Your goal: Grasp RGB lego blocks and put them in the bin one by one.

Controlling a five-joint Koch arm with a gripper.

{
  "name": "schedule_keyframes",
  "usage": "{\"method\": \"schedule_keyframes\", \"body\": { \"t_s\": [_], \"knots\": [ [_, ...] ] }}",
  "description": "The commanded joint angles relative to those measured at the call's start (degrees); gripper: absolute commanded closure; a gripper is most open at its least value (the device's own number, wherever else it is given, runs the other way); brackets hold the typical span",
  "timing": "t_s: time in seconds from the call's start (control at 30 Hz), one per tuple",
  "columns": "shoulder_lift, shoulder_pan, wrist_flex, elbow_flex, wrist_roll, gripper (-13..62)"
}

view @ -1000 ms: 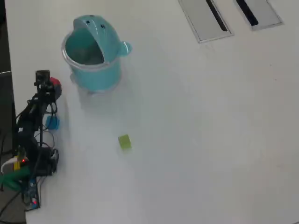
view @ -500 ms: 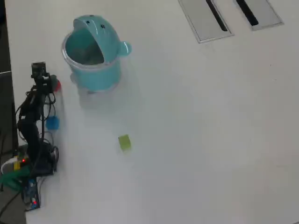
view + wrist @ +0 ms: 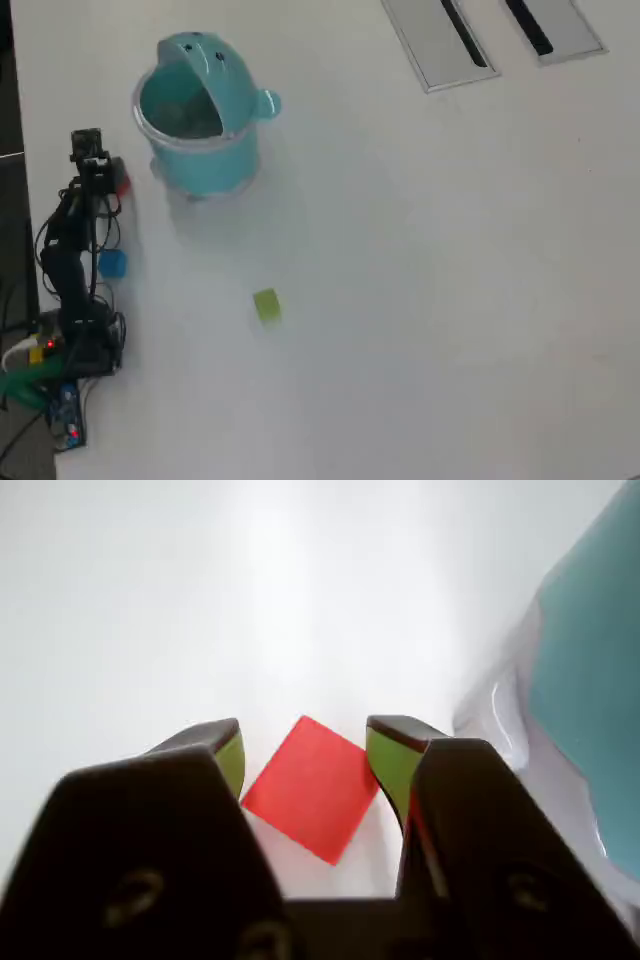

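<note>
In the wrist view the red lego block point(image 3: 312, 788) lies flat on the white table, turned diagonally, between the green-padded fingers of my gripper point(image 3: 308, 736). The jaws stand open around it, its right corner close to the right pad point(image 3: 388, 762). From overhead the gripper point(image 3: 106, 181) sits just left of the teal bin point(image 3: 200, 150), with a sliver of the red block point(image 3: 123, 185) showing beside it. The bin's lid is tipped up and its mouth is open. The blue block point(image 3: 111, 263) lies beside the arm. The yellowish green block point(image 3: 266, 304) lies apart on the table.
The bin's teal wall point(image 3: 590, 690) fills the right edge of the wrist view. The arm's base and cables point(image 3: 72, 350) sit at the table's left edge. Two grey slotted panels point(image 3: 440, 40) are set into the far side of the table.
The gripper has shifted slightly toward the far side of the table and come down over the red block. The blocks and the bin have not moved.
</note>
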Motion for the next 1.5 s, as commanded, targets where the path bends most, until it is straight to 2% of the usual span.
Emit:
{"method": "schedule_keyframes", "body": {
  "t_s": [0.0, 0.93, 1.47],
  "knots": [
    [1.0, 0.4, 2.4, -6.0, -0.3, 27.8],
    [-4.2, 0.7, 6.9, -1.2, 1.6, 27.8],
    [4.9, 1.4, 14.4, 6.2, 1.6, 27.9]
  ]
}}
